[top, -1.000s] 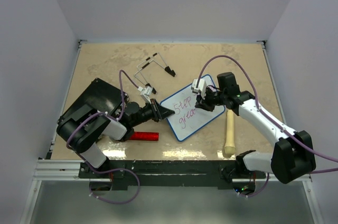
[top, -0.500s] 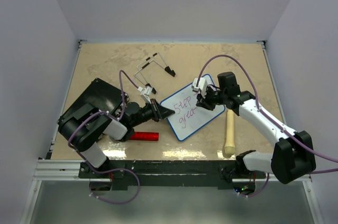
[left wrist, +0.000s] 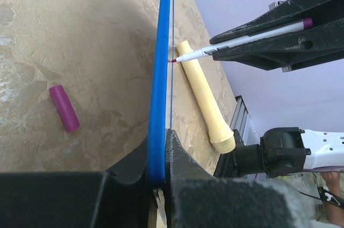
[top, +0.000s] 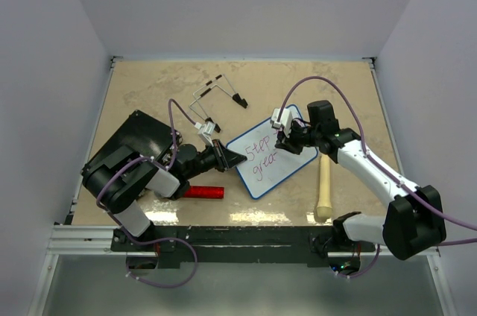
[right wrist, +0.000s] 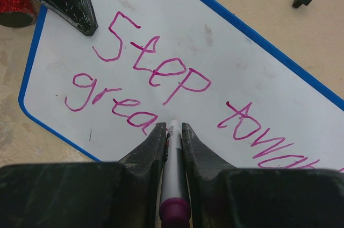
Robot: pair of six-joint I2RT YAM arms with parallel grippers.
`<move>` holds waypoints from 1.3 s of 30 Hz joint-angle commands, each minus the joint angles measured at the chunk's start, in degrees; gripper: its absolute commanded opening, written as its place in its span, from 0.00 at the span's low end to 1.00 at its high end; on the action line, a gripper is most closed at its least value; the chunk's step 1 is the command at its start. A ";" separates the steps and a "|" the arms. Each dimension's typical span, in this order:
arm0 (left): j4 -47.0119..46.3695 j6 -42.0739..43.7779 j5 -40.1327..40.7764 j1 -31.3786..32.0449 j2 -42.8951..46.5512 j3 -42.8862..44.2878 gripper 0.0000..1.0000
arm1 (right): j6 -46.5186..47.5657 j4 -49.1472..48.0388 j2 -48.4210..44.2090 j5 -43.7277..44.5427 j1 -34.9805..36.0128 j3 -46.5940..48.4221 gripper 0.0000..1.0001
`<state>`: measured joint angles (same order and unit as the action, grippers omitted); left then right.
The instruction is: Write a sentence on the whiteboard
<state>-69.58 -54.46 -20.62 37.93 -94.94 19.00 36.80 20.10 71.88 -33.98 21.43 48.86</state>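
**As the pen edges along, the second line stands at "grea"**

Since a second ago, little moves. Seen from above, the right jaws drift a shade farther from the arms' bases over the whiteboard (top: 282, 173), while the left jaws and the board itself keep their places. The right jaws are closed tight on the white barrel of the pen (right wrist: 173, 150). Its purple end points toward the wrist camera and its tip is down at the board face, just right of the last "a". In the left wrist view the tip sits at the surface, but we cannot tell whether it presses or hovers just off it. The left jaws are clamped shut on the blue rim at the board's left corner. That hold holds the board up above the tabletop (top: 149, 85), between the red glitter tube (top: 203, 191) and the wooden club (top: 323, 185).

The sentence (right wrist: 156, 75) reads "Step towa…" on the top line, its end cut off by the view, and "grea" below. We judge the small shift as the pen leaving the "a" and setting up for the next letter. The writing is well along but not done. The second line still wants its remaining letters, and the left hold must not slip while they go down.
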 commanded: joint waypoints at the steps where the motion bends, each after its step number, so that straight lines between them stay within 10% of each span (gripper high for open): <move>1: -3.28 2.25 -1.61 0.48 -0.51 0.42 0.00 | -0.32 -1.82 0.19 -0.39 0.10 2.55 0.00; 39: -3.72 2.25 -1.53 0.39 -0.16 -0.37 0.00 | 3.72 6.53 2.74 2.33 0.02 3.26 0.00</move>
<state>-69.80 -54.46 -20.64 37.93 -95.15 19.00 40.60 27.33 73.87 -34.20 21.43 49.84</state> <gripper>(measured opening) 0.083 0.163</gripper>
